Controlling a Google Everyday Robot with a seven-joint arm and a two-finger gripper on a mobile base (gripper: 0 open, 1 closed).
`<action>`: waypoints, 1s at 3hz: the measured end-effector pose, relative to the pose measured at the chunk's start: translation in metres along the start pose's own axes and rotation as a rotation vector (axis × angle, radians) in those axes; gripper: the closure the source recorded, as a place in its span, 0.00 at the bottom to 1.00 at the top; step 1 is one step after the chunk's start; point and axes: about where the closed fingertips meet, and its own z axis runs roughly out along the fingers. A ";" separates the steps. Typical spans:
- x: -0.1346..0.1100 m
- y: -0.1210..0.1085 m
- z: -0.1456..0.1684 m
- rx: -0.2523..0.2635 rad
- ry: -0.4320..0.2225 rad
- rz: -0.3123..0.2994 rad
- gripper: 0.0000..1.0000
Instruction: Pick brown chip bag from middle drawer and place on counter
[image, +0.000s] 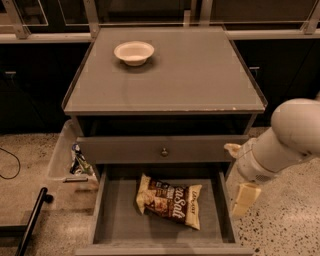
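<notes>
Nothing done yet: bag (169, 201) lies flat in the open drawer (115, 220), about mid-floor. Claw (245, 198) hangs outside the drawer's right wall, holding nothing; it's fully open. Left to do: reach in, grasp, lift, set on surface (190, 75), where only a bowl (134, 52) sits.

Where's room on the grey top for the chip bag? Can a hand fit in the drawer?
The counter is bare from the white bowl, at its back left, across to the front and right edges. In the middle drawer, bare floor lies on either side of the brown chip bag. The gripper hangs outside the drawer's right wall.
</notes>
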 end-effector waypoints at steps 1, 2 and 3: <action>0.003 -0.010 0.056 -0.008 -0.051 -0.005 0.00; 0.018 -0.020 0.134 -0.005 -0.114 0.000 0.00; 0.019 -0.020 0.139 -0.008 -0.117 0.003 0.00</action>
